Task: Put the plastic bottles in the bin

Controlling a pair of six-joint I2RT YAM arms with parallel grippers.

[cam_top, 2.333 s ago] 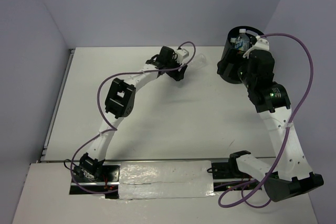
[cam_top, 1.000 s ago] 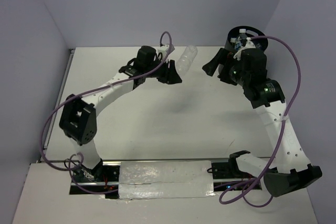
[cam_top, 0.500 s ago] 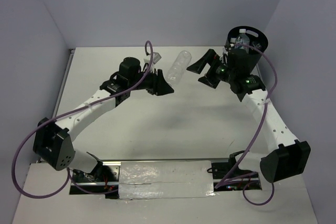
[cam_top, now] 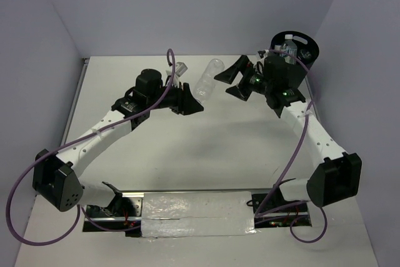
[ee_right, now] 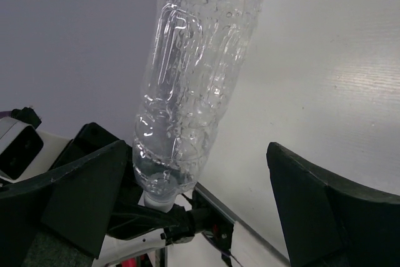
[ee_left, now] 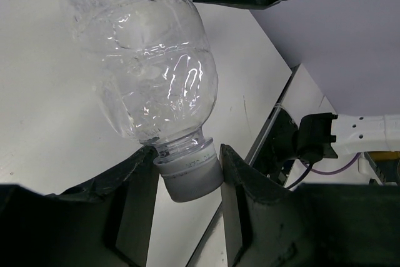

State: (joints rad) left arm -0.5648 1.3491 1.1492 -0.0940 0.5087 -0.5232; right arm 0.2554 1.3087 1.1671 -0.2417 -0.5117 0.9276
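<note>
A clear crinkly plastic bottle point(cam_top: 207, 79) hangs in the air over the table's back middle, tilted, with its base up and to the right. My left gripper point(cam_top: 191, 96) is shut on its white cap and neck point(ee_left: 187, 176), below the body point(ee_left: 144, 60). My right gripper point(cam_top: 234, 81) stands wide open just right of the bottle's base. In its wrist view the bottle point(ee_right: 194, 73) lies between the fingers point(ee_right: 94, 186), nearer the left one and not pinched. The black bin point(cam_top: 307, 40) stands at the back right, with another white-capped bottle point(cam_top: 289, 47) inside.
Purple cables loop off both arms point(cam_top: 172, 67). Purple walls close the back and both sides. A silver taped strip point(cam_top: 197, 214) runs along the near edge between the arm bases. The right arm's body point(cam_top: 281, 82) stands just in front of the bin.
My left arm has brought the bottle higher and slightly left. My right gripper has left the bin and swung left, open, up to the bottle's base.
</note>
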